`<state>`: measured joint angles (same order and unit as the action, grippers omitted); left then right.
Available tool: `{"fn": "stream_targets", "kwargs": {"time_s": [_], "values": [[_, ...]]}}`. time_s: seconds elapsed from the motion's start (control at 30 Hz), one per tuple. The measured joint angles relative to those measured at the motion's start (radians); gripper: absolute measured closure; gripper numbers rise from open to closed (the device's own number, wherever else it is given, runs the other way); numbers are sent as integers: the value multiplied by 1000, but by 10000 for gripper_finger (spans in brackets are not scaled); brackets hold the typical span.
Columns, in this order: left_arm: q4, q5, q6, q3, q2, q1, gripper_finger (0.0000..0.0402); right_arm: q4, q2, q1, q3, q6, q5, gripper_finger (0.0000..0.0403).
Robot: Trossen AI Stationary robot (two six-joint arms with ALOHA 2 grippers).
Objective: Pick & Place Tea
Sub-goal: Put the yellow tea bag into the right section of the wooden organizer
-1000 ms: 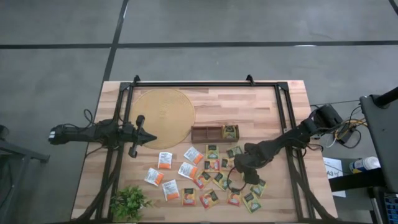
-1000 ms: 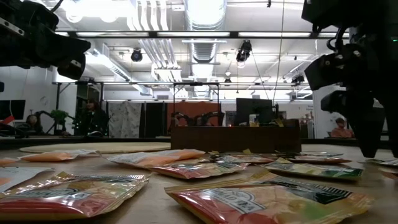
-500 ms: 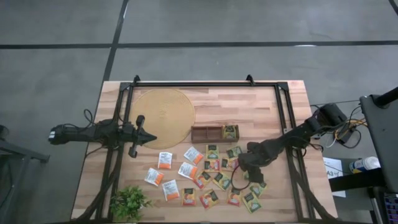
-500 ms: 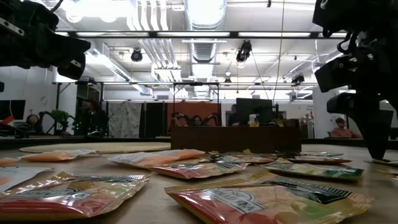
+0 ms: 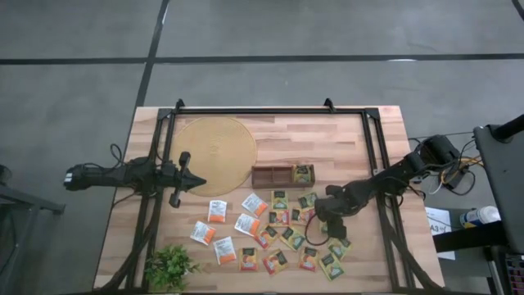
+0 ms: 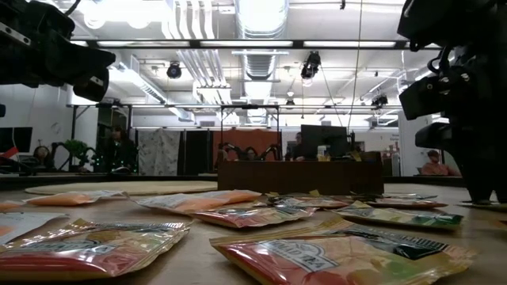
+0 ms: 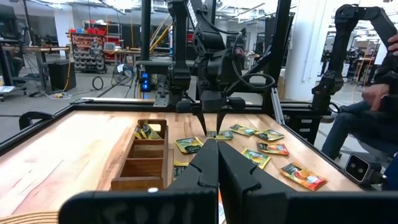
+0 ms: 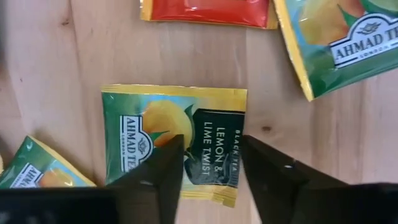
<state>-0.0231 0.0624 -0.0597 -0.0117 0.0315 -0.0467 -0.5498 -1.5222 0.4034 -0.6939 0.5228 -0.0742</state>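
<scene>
Sachet [image 8: 176, 143] reads "AHMAD TEA, LEMON & LIME TWIST"; right end effector [image 8: 208, 163] fingers straddling it, unclenched.

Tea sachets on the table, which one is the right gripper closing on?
The green and yellow lemon and lime sachet, lying flat between the right gripper's fingers; neighbouring sachets lie outside them.

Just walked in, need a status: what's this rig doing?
Sorting tea sachets. The right end effector is down over a green-and-yellow lemon and lime sachet among the scattered sachets, fingers straddling it but not yet gripping. The wooden tray already holds sachets in one end compartment. The left end effector waits shut beside the round mat.
</scene>
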Motion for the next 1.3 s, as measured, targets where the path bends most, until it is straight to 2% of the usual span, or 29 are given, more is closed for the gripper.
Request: {"fn": "stream_targets", "kwargs": {"time_s": [0.2,0.33,0.47,0.8,1.07,1.3], "values": [[0,0,0,0,0,0,401,9,1,-2,0,-3,3,357],[0,0,0,0,0,1,401,19,10,-12,1,-3,-9,390],[0,0,0,0,0,1,401,3,26,-19,-5,-15,-15,394],[0,0,0,0,0,1,401,-126,85,-56,-100,-59,127,395],[0,0,0,0,0,0,401,-310,95,-135,-259,-231,331,395],[0,0,0,0,0,0,401,-335,60,-220,-403,-436,562,395]]}}
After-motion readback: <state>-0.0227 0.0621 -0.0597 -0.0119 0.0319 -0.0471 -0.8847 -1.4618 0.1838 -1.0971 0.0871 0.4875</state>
